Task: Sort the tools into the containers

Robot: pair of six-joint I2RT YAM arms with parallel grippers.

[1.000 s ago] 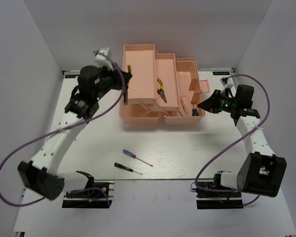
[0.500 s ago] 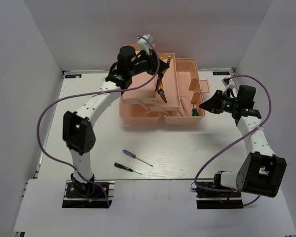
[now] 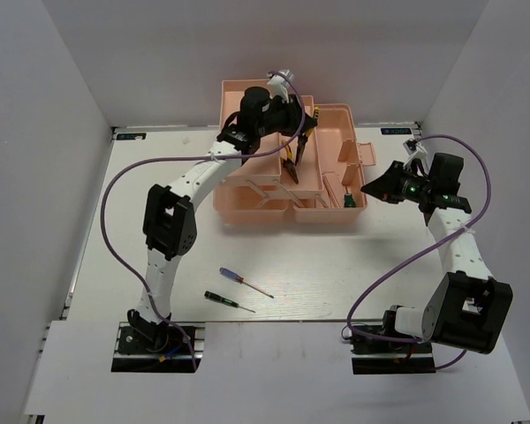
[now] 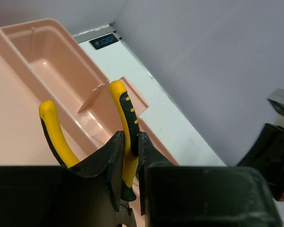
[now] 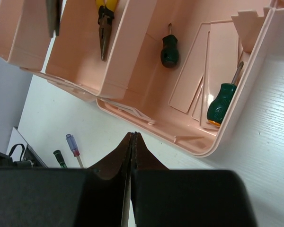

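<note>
Left fingers (image 4: 102, 161) pinch curved, yellow-and-black-handled pliers (image 4: 128, 113).

The toolbox (image 3: 247, 212) sits at the counter's (image 3: 353, 265) far middle. Pliers (image 5: 104, 19) are being kept in its middle tray (image 5: 80, 56), two stubby drivers (image 5: 169, 51) in the right compartment (image 5: 151, 85), and two thin screwdrivers (image 3: 245, 282) are being left before it.
</note>
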